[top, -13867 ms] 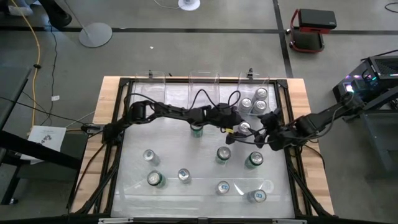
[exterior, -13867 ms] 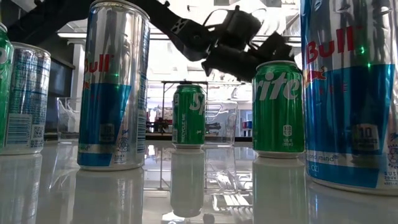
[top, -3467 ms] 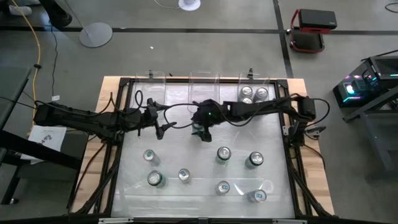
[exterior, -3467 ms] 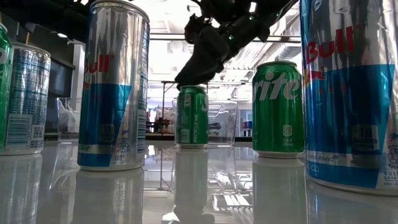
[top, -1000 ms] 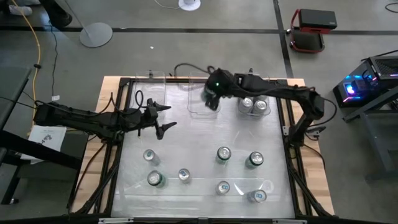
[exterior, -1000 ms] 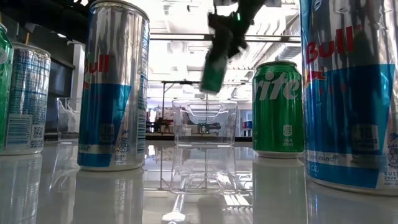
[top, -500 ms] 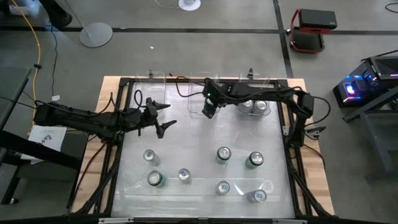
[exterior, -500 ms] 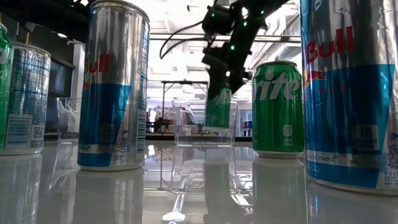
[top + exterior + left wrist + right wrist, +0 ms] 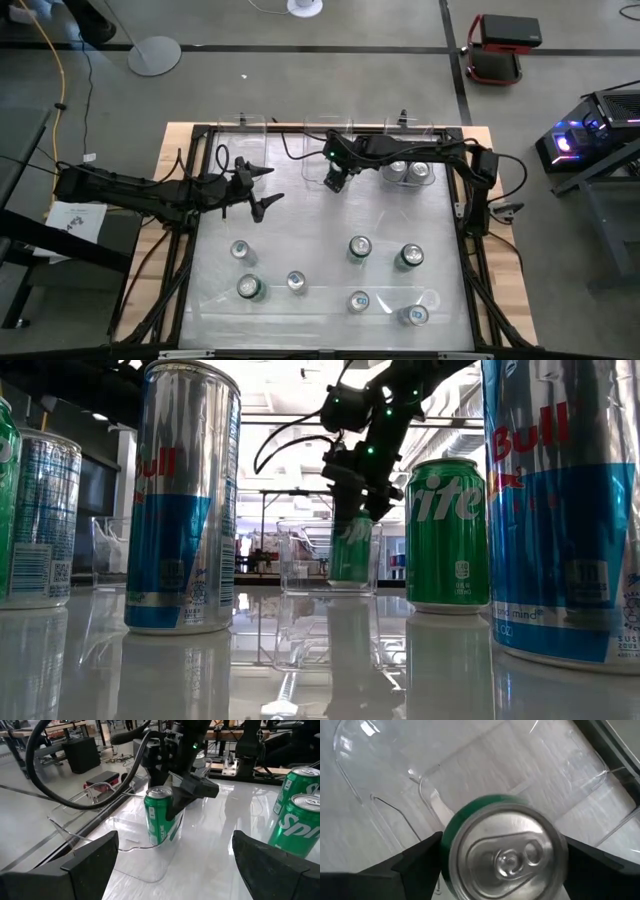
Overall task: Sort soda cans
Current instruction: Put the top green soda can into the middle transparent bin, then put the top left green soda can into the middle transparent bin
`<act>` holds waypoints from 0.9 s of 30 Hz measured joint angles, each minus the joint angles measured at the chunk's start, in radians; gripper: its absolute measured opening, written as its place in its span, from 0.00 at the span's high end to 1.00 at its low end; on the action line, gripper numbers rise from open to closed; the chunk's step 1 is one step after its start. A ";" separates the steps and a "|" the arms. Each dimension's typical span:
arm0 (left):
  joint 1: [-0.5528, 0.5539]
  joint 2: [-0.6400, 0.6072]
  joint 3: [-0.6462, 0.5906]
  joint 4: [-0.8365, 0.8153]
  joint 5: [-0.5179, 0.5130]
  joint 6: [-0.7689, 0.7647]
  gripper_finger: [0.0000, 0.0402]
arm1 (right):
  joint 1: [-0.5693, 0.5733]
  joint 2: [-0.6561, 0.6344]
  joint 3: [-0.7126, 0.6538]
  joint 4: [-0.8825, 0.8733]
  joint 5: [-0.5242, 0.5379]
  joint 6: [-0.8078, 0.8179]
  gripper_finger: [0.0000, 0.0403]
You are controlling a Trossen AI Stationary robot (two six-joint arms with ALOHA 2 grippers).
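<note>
From the left side of the table I see my left gripper (image 9: 262,187) hanging over the bare white surface, fingers spread wide with nothing between them. Its wrist camera looks across at the green can (image 9: 160,816) and at two more green cans (image 9: 295,822) standing close by on its other side.

Nearer the front edge, loose cans stand upright in a scatter: one at the left (image 9: 239,250), a green-rimmed one (image 9: 248,288) just in front of it, a silver-topped one (image 9: 295,282) beside that, then further right a can (image 9: 359,247), another green one (image 9: 408,257), and two more close to the front edge (image 9: 358,300) (image 9: 414,315). In the low view the near ones read as tall silver-and-blue cans (image 9: 186,500) and a green can (image 9: 447,535).

Along the back edge stand three clear bins. The left bin (image 9: 246,128) shows no can that I can make out. In the middle bin (image 9: 300,558) my right gripper (image 9: 336,179) has its fingers on either side of the green can's top; the can stands upright inside the bin, near its front wall. From the right wrist camera the can's silver lid (image 9: 503,856) fills the gap between the two fingers (image 9: 417,865), but the jaws are opening to let it go. The right bin (image 9: 395,128) holds silver-topped cans (image 9: 410,171).
</note>
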 joint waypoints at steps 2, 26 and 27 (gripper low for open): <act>0.000 0.000 0.000 0.000 -0.003 0.000 0.09 | 0.000 0.000 0.000 0.002 -0.001 0.000 0.16; 0.000 0.000 0.000 -0.013 -0.004 -0.001 0.09 | 0.065 -0.010 0.263 -0.328 -0.045 -0.150 0.15; -0.001 0.000 0.000 -0.016 -0.004 -0.005 0.09 | 0.085 -0.019 0.265 -0.345 -0.067 -0.183 0.15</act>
